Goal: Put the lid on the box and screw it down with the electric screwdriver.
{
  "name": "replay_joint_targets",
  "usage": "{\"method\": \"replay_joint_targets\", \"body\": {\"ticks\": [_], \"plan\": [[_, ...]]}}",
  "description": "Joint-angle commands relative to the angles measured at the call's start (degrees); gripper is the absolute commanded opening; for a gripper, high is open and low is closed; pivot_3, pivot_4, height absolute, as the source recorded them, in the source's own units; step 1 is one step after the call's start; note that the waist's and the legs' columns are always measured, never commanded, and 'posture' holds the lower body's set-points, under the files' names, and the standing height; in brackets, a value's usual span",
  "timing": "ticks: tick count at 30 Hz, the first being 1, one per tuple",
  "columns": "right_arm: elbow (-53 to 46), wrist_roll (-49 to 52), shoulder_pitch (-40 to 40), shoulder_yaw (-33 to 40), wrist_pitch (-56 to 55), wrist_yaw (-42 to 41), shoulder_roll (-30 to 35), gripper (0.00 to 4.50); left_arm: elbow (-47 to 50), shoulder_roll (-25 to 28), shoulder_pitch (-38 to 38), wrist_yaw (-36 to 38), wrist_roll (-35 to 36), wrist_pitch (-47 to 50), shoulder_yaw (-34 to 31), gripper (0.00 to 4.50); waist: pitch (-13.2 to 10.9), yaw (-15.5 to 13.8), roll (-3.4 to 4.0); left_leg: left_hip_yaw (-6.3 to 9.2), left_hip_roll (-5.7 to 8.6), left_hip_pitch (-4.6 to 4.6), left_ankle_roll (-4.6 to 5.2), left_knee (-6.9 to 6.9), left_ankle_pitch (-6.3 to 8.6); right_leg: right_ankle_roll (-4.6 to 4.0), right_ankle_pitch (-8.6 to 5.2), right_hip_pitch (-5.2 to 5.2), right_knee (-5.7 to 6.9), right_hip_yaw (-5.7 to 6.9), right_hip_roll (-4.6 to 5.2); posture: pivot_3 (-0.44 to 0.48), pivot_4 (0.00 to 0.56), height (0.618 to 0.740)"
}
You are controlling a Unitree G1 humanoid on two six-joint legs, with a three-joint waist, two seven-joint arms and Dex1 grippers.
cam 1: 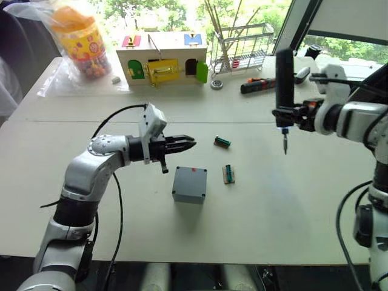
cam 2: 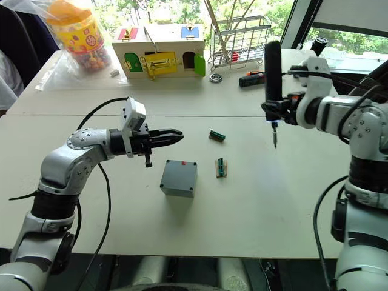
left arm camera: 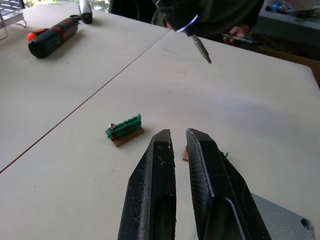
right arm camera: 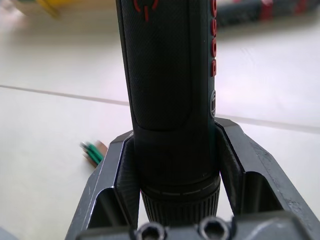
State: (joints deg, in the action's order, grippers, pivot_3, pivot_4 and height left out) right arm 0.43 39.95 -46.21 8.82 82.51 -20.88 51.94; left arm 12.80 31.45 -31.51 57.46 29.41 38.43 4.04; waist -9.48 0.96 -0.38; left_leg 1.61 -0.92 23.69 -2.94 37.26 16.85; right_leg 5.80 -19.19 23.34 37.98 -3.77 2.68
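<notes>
The grey box [cam 1: 188, 189] stands on the table's middle with the flat lid [cam 1: 190, 176] lying on top of it; the corner screw holes of the lid [left arm camera: 305, 223] are visible. My left gripper [cam 1: 189, 143] hovers just above and behind the box, pointing right. Its fingers [left arm camera: 155, 175] are nearly together and hold nothing. To the right, well above the table, my right gripper [cam 1: 284, 113] is shut on the black electric screwdriver [cam 1: 284, 79]. The screwdriver is held upright, with its metal bit [cam 1: 285, 144] pointing down.
Two small green parts [cam 1: 222, 142] [cam 1: 228, 174] lie right of the box. At the back stand a wooden toy house [cam 1: 162, 59], a wire rack [cam 1: 242, 45], a bagged jar [cam 1: 79, 39] and a black-and-orange screwdriver [cam 1: 257, 85]. A person [left arm camera: 215, 15] sits beyond the table.
</notes>
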Motion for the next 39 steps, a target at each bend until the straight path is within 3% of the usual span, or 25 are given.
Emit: {"method": "replay_joint_targets", "body": {"ticks": [1,7,11,19,21,22,25,26,32,33,36,39], "plan": [[5.28,0.77,-0.03,-3.15,5.98,-7.13,5.04,1.68,4.90,2.86,2.17,3.42,0.22,-0.63,2.92,0.45,-0.02,0.29,0.01,-0.01,0.00,0.00,0.01,-0.01,0.01,0.00,0.00,0.00,-0.01,-0.01,-0.02,0.000,0.150,0.736],[15.55,4.06,-0.71,-11.14,9.99,-15.27,9.41,1.68,10.87,7.70,6.30,5.48,-2.12,-2.73,6.76,0.45,-0.52,0.25,0.13,0.03,-0.02,-0.18,0.34,0.03,-0.12,0.17,0.09,0.03,0.20,-0.06,-0.21,0.000,0.150,0.736],[21.94,2.11,-3.47,-14.13,9.99,-17.23,8.23,1.68,11.18,7.95,6.86,4.35,-1.83,-2.77,5.99,0.45,-0.55,-0.01,0.14,0.06,0.02,-0.21,0.41,0.09,-0.31,0.29,0.25,-0.03,0.27,-0.06,-0.20,0.000,0.150,0.736],[22.96,-0.79,-4.09,-16.08,9.99,-18.95,5.82,1.68,9.27,8.26,6.99,3.88,-2.12,-3.23,5.47,0.45,-0.56,-0.15,0.10,0.05,0.06,-0.17,0.44,0.09,-0.31,0.33,0.26,-0.06,0.15,-0.05,-0.12,0.000,0.150,0.736],[22.74,-1.64,-3.60,-15.89,9.98,-18.89,5.45,2.72,8.45,8.31,6.70,3.95,-2.22,-3.34,5.26,0.45,-0.56,-0.16,0.10,0.05,0.06,-0.17,0.43,0.11,-0.31,0.34,0.27,-0.06,0.18,-0.05,-0.12,0.000,0.150,0.736],[22.26,-2.25,-2.96,-15.90,9.48,-18.74,5.49,3.02,7.37,8.32,6.30,3.89,-2.28,-3.49,4.80,0.45,-0.56,-0.16,0.10,0.06,0.06,-0.17,0.43,0.13,-0.31,0.34,0.27,-0.07,0.19,-0.04,-0.12,0.000,0.150,0.736],[20.04,-4.00,-1.51,-16.34,6.33,-18.96,6.17,4.29,4.22,8.16,5.14,3.43,-1.67,-3.55,2.68,0.45,-0.54,-0.16,0.06,0.09,0.06,-0.17,0.44,0.21,-0.31,0.34,0.27,-0.12,0.23,-0.01,-0.12,0.000,0.150,0.736],[19.35,-4.46,-1.27,-16.38,5.31,-19.13,6.38,4.48,3.43,8.07,4.88,3.29,-1.29,-3.49,1.92,0.45,-0.54,-0.15,0.06,0.11,0.06,-0.17,0.44,0.28,-0.31,0.37,0.28,-0.17,0.23,0.02,-0.12,0.000,0.150,0.736],[11.25,-4.57,-0.92,-12.00,-5.49,-24.62,8.62,4.48,-4.40,6.61,4.49,-0.82,0.05,-3.63,-5.91,0.45,-0.56,-0.15,0.09,0.09,0.08,-0.14,0.52,0.52,-0.26,0.50,0.35,-0.20,0.26,0.02,-0.08,0.000,0.150,0.736],[7.66,-3.40,0.18,-8.60,-9.04,-25.21,7.56,4.48,-4.62,6.34,5.31,-1.22,1.06,-2.61,-7.05,0.45,-0.56,-0.15,0.09,0.09,0.07,-0.13,0.54,0.53,-0.25,0.50,0.35,-0.20,0.26,0.03,-0.08,0.000,0.150,0.736],[-3.86,-2.00,6.05,0.11,-21.69,-25.30,2.40,4.48,-4.65,6.50,7.71,-1.27,2.16,-0.81,-7.88,0.45,-0.55,0.06,0.07,0.09,0.04,-0.11,0.61,0.54,-0.20,0.51,0.35,-0.20,0.24,0.02,-0.08,0.000,0.150,0.736],[-17.41,-1.24,15.84,-0.99,-27.41,-27.51,-0.47,4.48,-3.85,7.57,10.11,-0.69,0.89,-0.24,-5.50,0.45,-0.52,-0.22,0.02,0.13,0.00,-0.11,0.61,0.57,-0.20,0.51,0.35,-0.20,0.30,0.06,-0.12,0.000,0.150,0.736]]}}
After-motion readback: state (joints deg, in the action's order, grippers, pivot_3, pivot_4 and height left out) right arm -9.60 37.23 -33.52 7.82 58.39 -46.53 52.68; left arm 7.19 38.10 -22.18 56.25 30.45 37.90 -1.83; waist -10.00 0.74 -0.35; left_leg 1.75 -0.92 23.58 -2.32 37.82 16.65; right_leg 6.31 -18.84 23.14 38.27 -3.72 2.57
